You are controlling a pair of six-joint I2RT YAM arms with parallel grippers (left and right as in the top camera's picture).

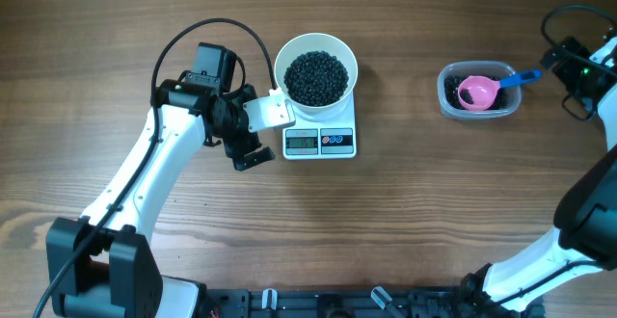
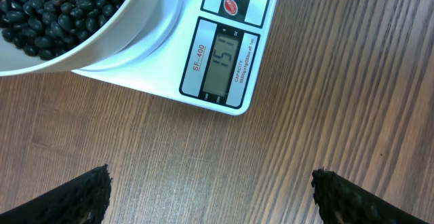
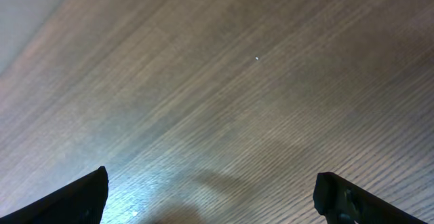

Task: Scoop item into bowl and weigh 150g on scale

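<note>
A brown wooden table [image 1: 415, 222] fills the overhead view edge to edge, its grain running left to right. In the right wrist view a pale grey surface [image 3: 24, 10] shows past the table's edge at upper left. A bright glare [image 3: 132, 200] lies lower left, with a soft shadow [image 3: 217, 183] beside it.

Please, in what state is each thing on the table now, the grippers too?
bowl: on the scale, filled with beans
scale: switched on, showing a reading
tub: open, some beans, scoop inside
scoop: lying in the tub, not held
left gripper: open, empty
right gripper: open, empty
</note>
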